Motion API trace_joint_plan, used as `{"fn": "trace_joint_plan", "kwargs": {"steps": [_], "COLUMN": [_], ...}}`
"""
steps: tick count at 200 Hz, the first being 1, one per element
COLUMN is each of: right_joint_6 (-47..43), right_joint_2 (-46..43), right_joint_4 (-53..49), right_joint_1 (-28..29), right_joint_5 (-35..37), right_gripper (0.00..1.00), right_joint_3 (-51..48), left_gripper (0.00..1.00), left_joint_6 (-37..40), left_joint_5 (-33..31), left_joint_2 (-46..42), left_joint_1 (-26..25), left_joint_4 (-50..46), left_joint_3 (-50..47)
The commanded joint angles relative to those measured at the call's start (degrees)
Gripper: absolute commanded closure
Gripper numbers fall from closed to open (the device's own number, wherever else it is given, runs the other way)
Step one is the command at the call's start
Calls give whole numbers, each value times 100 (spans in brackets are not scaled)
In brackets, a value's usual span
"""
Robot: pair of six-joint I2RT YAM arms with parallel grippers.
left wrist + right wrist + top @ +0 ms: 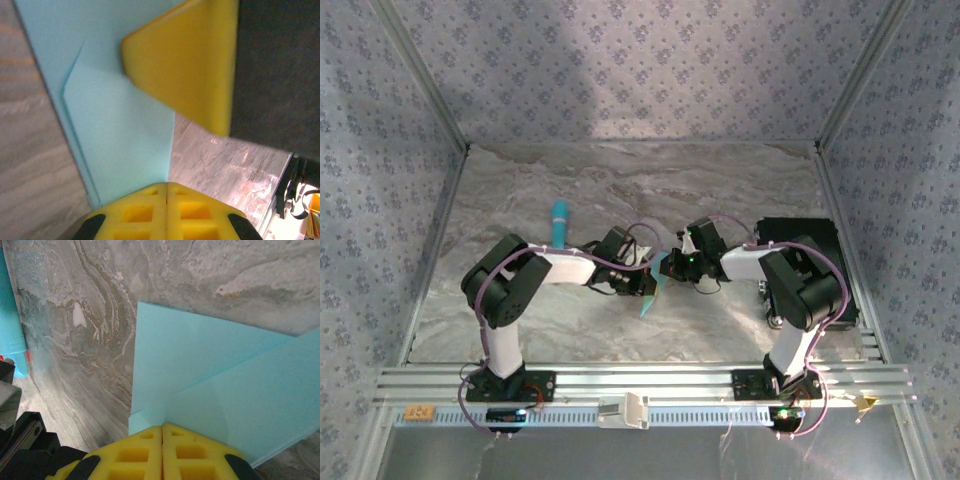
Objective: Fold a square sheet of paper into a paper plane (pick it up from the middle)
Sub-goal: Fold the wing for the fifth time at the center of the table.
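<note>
In the top view the two arms meet just below the centre of the frame, over the marble table (620,180), and the cyan paper (650,300) shows there as a small folded piece. The left gripper (166,187), at the bottom edge of its wrist view, is closed tight on the creased paper, which runs up toward the upper left. The right gripper (162,429), at the bottom centre of its own view, is also clamped on the paper's layered edge. A turquoise stick (560,222) lies left of centre.
</note>
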Motion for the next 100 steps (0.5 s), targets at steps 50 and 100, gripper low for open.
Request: {"fn": "trace_joint_plan", "kwargs": {"steps": [50,100], "right_joint_6": [70,79], "right_joint_2": [74,122], "right_joint_4": [55,111], "right_joint_1": [-209,-210], "right_joint_5": [145,118], "right_gripper": [92,92], "right_joint_3": [-294,-303], "left_gripper": [95,92], "left_joint_6": [-55,-121], "left_joint_5": [140,178], "left_joint_2": [-367,241], "left_joint_1": [-113,-163], "left_joint_4": [-874,-738], "left_joint_3": [465,961]}}
